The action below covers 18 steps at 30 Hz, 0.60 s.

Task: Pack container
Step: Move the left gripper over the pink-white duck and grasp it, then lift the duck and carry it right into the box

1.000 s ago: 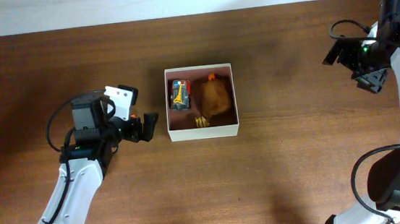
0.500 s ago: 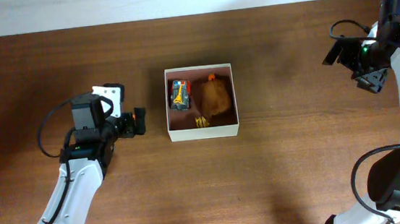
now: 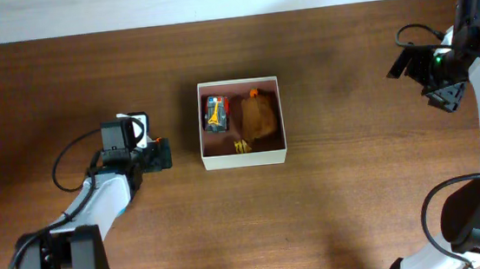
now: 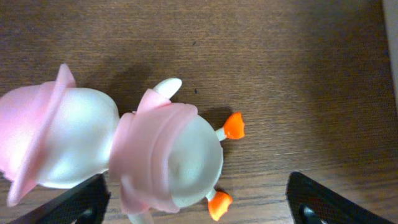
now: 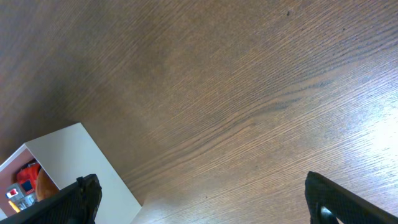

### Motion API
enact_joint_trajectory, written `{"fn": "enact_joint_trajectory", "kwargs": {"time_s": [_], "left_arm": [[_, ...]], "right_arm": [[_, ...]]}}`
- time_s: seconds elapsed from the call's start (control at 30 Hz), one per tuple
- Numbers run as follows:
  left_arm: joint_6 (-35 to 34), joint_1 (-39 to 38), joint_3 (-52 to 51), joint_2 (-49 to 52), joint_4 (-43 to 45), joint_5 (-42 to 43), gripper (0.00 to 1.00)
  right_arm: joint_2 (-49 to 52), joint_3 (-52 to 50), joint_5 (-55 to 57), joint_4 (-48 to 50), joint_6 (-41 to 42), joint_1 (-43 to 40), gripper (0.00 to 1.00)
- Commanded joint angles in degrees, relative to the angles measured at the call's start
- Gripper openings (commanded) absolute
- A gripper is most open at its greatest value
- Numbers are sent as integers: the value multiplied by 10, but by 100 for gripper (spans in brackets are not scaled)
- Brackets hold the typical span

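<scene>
Plainly, the job is partway through. The table bears one white-walled box, which sits a little way ahead of the left pincer, near it but apart, and well away from the right pincer. In the right wrist view only a corner of the box shows, low and off to one side of the fingers.

Two things already lie inside the box: a brown chicken toy and, just beside it, a small red and blue toy. Some of the box floor shows bare around them.

What is left, as far as can be seen, is a white duck toy with a pink hat, a pink cape and orange feet. It lies on its side on the wood directly under the left pincer, between its two fingers. Those fingers stand spread wide, one at each side of the duck, pinching nothing. Whether either one touches the duck cannot be told.

The right pincer is likewise spread and empty over bare wood.

Closing on the duck and carrying it across to the box looks like the next step.
</scene>
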Motion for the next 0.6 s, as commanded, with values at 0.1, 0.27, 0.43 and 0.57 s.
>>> {"fn": "enact_joint_trajectory", "kwargs": {"time_s": [0.1,0.27,0.43,0.57], "left_arm": [[-3,0,9,10,16,-7,54],[-3,0,9,10,23,-7,7],[-14,0,9,8,25,3,2],[-14,0,15,-12,24,37,2]], "right_arm": [[1,2,5,0,3,2,99],[2,2,5,0,3,2,99],[1,2,5,0,3,2,99],[1,2,5,0,3,2,99]]}}
